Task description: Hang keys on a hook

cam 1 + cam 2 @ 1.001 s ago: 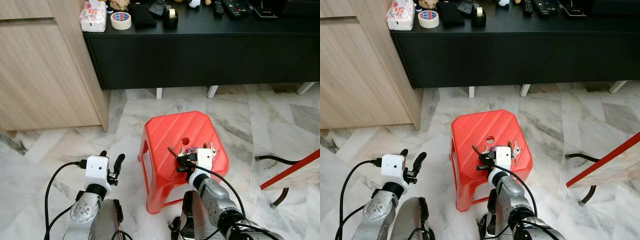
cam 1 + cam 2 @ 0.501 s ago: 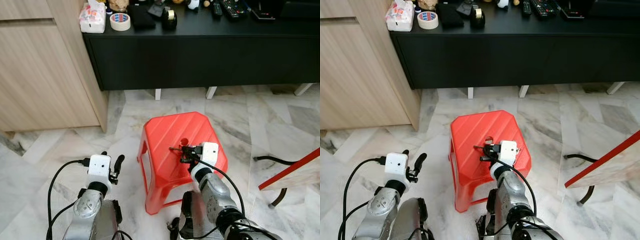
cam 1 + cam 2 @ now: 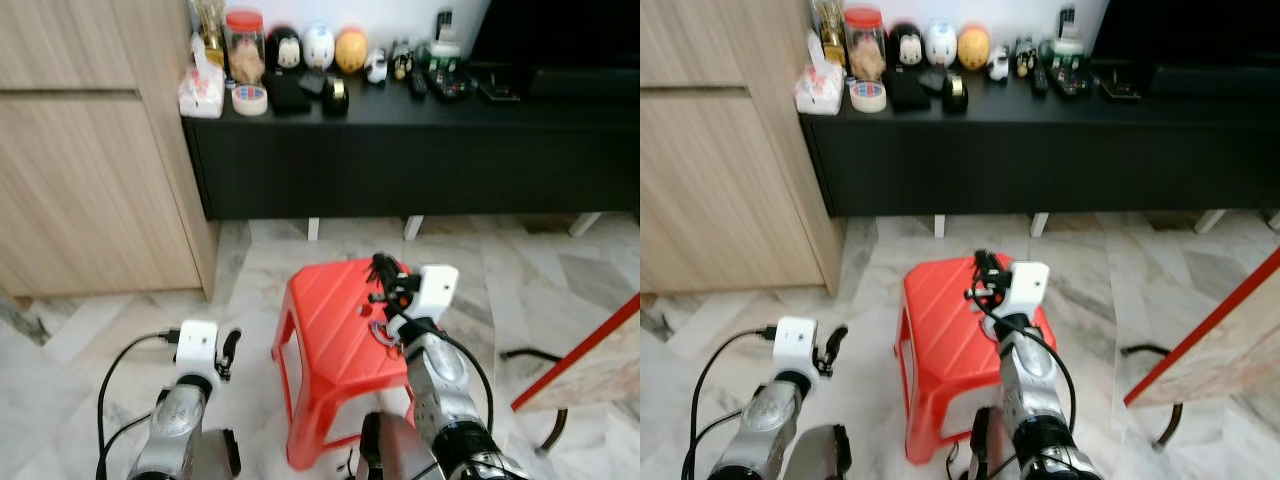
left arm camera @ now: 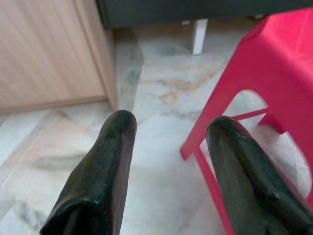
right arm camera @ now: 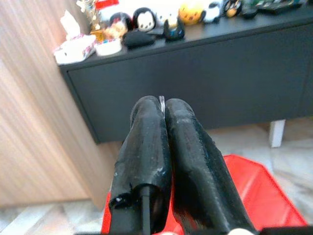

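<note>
Right gripper (image 3: pixel 383 272): lifted over the top of the stool, its two long matte-black fingers pressed tight together; in the right wrist view a thin sliver of metal shows pinched at their tips.

Keys (image 3: pixel 385 322): a small bunch of metal bits dangling under the right gripper, just above the stool's top. They look blurred, so single keys can't be told apart.

Left gripper (image 3: pixel 228 347): low down beside the stool on its left, over the floor, holding nothing. The left wrist view shows its rounded, rubbery black fingers (image 4: pixel 103 182) spread with floor between them.

Stool (image 3: pixel 325 345): glossy red plastic, an eight-sided top moulded with diagonal ridges, splayed legs with cut-out sides.

Floor (image 3: pixel 95 320): polished marble tiles, pale with grey and tan veining.

Sideboard (image 3: pixel 420 150): a long, low, matte-black cabinet on short white legs, flat-fronted, standing behind the stool.

On the sideboard: a clear jar with a red lid (image 3: pixel 244 42), a roll of tape (image 3: pixel 249 98) lying flat, a tissue pack (image 3: pixel 200 92), rounded egg-shaped figurines in black, white and orange (image 3: pixel 318 46), and remote controls (image 3: pixel 448 82) further along.

Wooden cabinet (image 3: pixel 90 170): light grained panels, smooth, at the left next to the sideboard.

Board (image 3: pixel 585 362): a slanted pale panel with a red edge at the far right, with dark, curved tube legs on the tiles under it.
</note>
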Available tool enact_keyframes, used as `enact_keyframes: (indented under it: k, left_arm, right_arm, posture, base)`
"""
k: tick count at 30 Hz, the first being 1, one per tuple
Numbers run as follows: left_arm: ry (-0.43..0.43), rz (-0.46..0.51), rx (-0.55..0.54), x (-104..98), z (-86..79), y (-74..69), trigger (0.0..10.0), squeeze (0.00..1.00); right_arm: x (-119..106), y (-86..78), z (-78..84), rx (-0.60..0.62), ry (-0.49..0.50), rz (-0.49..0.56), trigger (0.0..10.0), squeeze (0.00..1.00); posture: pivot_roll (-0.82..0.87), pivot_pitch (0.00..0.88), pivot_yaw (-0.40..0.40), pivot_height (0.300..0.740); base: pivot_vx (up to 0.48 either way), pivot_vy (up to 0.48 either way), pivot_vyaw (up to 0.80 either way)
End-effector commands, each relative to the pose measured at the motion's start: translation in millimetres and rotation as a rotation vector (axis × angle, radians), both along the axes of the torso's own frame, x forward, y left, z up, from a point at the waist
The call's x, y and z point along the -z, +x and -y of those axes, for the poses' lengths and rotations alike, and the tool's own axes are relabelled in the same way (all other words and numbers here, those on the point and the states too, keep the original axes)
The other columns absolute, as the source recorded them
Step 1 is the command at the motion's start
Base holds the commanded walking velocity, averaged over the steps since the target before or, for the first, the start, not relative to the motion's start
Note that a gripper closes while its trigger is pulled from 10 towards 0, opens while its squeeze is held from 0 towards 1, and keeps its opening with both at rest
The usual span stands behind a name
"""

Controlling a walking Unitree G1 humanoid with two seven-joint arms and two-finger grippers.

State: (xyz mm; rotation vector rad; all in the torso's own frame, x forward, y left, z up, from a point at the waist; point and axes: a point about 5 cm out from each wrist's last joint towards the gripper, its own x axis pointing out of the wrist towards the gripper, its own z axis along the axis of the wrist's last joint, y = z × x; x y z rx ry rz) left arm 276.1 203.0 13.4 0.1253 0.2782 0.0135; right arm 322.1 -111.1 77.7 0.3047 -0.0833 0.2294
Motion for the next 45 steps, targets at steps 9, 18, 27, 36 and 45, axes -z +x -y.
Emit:
enact_keyframes:
  k: [9,18,27,36,45]
  left_arm:
    - [-0.004,0.029,-0.014,-2,-2.2,7.0,10.0,0.0]
    - [0.012,0.02,-0.023,2,-4.6,4.2,10.0,0.0]
    - [0.029,-0.099,-0.073,20,-19.5,-10.3,10.0,0.0]
    - [0.04,-0.293,-0.139,49,-33.3,-41.5,10.0,0.0]
    - [0.052,-0.469,-0.181,73,-46.3,-81.3,10.0,0.0]
  right_arm:
    - [5,-9.1,8.8,0.037,-0.029,-0.012,10.0,0.0]
    - [0,-5.3,6.3,0.036,-0.02,-0.009,10.0,0.0]
    - [7,-7.5,7.3,0.036,-0.018,-0.053,10.0,0.0]
    - [8,-7.3,8.7,0.033,-0.027,-0.069,10.0,0.0]
    - [8,-5.4,12.9,0.054,-0.036,-0.077,10.0,0.0]
  posture:
    - [0.05,0.0,-0.103,0.649]
    - [0.06,0.0,-0.105,0.699]
    - [0.05,0.0,-0.103,0.74]
    - [0.06,0.0,-0.117,0.74]
    - [0.05,0.0,-0.098,0.74]
  base:
    - [0.0,0.0,0.0]
    - [0.0,0.0,0.0]
    - [0.0,0.0,0.0]
    - [0.0,0.0,0.0]
    - [0.0,0.0,0.0]
